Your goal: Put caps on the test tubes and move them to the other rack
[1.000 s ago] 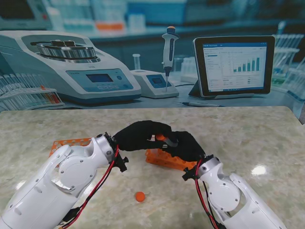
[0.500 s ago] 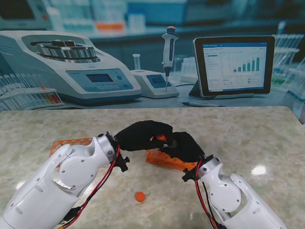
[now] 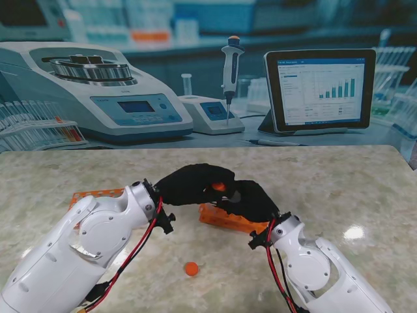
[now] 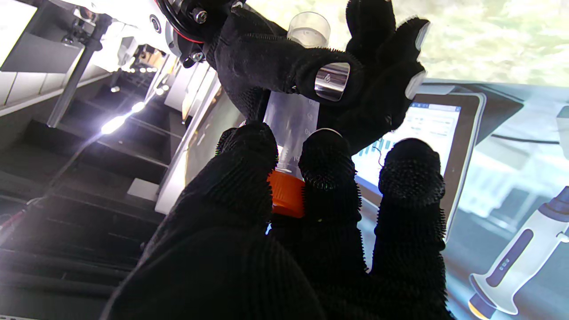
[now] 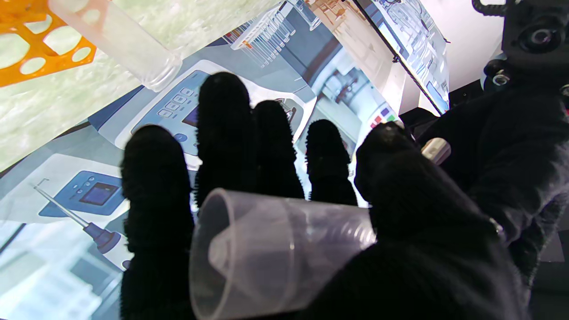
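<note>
Here the two gloved hands meet above the orange rack [image 3: 225, 218], between the shoulders. The right hand [image 3: 251, 200] is wrapped around a clear test tube [image 4: 291, 122]; the left hand [image 3: 192, 184] pinches an orange cap [image 4: 286, 193] at the tube's mouth. The tube's long axis runs from one palm to the other, so seating the cap likely turns on keeping it square to that axis. The stand view shows only a speck of orange between the hands, plus a spare cap [image 3: 191, 268] on the table nearer to me. The left wrist view shows cap against tube; the right wrist view shows the tube's free conical end and another tube [image 5: 120, 42] standing in the rack.
</note>
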`<state>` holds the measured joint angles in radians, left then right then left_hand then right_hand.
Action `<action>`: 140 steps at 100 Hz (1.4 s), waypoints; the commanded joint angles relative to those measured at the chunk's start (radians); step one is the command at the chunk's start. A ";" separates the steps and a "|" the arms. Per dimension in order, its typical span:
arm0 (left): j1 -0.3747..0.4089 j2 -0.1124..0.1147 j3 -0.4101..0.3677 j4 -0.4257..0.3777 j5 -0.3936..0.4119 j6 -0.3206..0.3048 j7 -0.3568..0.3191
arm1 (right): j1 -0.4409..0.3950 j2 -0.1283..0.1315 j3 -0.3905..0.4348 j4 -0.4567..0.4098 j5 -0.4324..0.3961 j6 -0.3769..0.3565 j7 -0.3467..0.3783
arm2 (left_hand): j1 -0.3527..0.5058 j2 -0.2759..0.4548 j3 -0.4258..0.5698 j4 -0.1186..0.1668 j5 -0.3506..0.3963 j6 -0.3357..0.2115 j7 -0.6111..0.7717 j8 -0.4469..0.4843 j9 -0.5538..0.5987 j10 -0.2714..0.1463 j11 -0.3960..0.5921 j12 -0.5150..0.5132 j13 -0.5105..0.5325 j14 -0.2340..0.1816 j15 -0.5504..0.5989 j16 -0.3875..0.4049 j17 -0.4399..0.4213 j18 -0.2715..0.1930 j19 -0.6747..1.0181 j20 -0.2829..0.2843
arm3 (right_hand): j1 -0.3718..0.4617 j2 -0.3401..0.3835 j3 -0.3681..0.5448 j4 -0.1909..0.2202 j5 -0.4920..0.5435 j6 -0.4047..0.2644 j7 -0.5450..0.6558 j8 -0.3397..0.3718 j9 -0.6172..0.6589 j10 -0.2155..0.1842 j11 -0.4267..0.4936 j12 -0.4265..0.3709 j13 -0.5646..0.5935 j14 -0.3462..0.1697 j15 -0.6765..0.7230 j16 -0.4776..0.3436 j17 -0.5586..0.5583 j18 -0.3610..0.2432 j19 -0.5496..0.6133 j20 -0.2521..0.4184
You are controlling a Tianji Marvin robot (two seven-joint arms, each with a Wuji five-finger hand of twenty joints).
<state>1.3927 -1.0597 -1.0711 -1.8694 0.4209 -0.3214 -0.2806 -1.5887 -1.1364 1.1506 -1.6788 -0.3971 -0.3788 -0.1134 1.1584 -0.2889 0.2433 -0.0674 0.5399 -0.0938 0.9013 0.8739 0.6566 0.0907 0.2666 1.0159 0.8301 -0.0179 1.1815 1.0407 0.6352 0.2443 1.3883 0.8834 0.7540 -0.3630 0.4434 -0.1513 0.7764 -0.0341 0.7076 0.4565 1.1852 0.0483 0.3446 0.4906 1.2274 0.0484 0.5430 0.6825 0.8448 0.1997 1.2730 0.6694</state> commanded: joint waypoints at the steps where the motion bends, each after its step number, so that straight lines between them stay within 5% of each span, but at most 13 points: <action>1: 0.011 0.008 -0.004 -0.002 -0.001 0.004 -0.020 | 0.000 -0.007 0.000 -0.021 0.004 0.006 -0.002 | 0.133 0.182 0.276 0.034 0.054 -0.006 0.194 0.096 0.220 -0.068 0.446 0.044 0.044 -0.105 0.033 -0.009 0.018 -0.005 -0.005 0.021 | -0.058 -0.010 0.017 0.034 -0.052 -0.009 -0.131 0.063 -0.055 0.008 -0.016 -0.007 -0.037 0.006 -0.043 -0.001 -0.059 0.018 -0.039 -0.004; 10: 0.015 0.012 -0.016 -0.011 -0.003 0.006 -0.035 | 0.001 -0.008 0.001 -0.017 0.003 0.013 -0.002 | 0.133 0.183 0.276 0.035 0.061 -0.013 0.201 0.104 0.221 -0.069 0.446 0.039 0.045 -0.105 0.033 -0.011 0.019 -0.003 -0.008 0.021 | -0.138 -0.001 0.049 0.076 -0.052 0.009 -0.284 0.140 -0.111 0.008 -0.052 -0.031 -0.119 0.023 -0.111 -0.032 -0.167 0.043 -0.078 -0.010; 27: 0.027 0.017 -0.040 -0.029 -0.005 0.008 -0.057 | 0.002 -0.007 0.004 -0.011 -0.006 0.026 -0.004 | 0.133 0.183 0.278 0.036 0.070 -0.017 0.206 0.117 0.223 -0.071 0.447 0.030 0.046 -0.100 0.034 -0.012 0.020 -0.003 -0.009 0.023 | -0.192 0.011 -0.005 0.084 -0.110 -0.010 -0.355 0.117 -0.210 -0.002 -0.123 -0.087 -0.285 0.059 -0.229 -0.112 -0.379 0.077 -0.154 -0.037; 48: 0.047 0.024 -0.075 -0.049 0.000 0.006 -0.082 | 0.003 -0.008 0.007 -0.004 -0.007 0.034 -0.006 | 0.133 0.183 0.279 0.036 0.080 -0.022 0.210 0.127 0.225 -0.071 0.447 0.026 0.045 -0.100 0.034 -0.012 0.019 -0.001 -0.013 0.024 | -0.215 0.025 -0.054 0.087 -0.122 -0.020 -0.366 0.093 -0.269 -0.004 -0.156 -0.119 -0.391 0.073 -0.280 -0.163 -0.512 0.099 -0.228 -0.073; 140: 0.093 0.029 -0.172 -0.056 0.012 0.017 -0.106 | 0.001 -0.005 0.019 -0.001 -0.007 0.063 0.007 | 0.133 0.181 0.282 0.034 0.093 -0.031 0.226 0.155 0.225 -0.070 0.449 0.024 0.044 -0.090 0.032 -0.009 0.016 0.007 -0.027 0.030 | -0.267 0.054 -0.102 0.091 -0.155 0.002 -0.390 0.027 -0.354 -0.002 -0.196 -0.172 -0.526 0.078 -0.345 -0.245 -0.629 0.112 -0.320 -0.135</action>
<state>1.4815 -1.0347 -1.2353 -1.9205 0.4280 -0.3109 -0.3793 -1.5809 -1.1400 1.1690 -1.6792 -0.4020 -0.3226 -0.1044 1.1581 -0.2889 0.2453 -0.0793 0.5399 -0.1077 0.9022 0.9268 0.6661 0.1214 0.3011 0.9754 0.8440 -0.0192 1.1945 1.0395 0.6395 0.2443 1.3639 0.8835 0.5175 -0.3398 0.3403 -0.0822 0.6639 -0.0342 0.3295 0.4923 0.8596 0.0574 0.1564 0.3290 0.7224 0.1338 0.2183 0.4479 0.2326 0.2837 0.9700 0.5535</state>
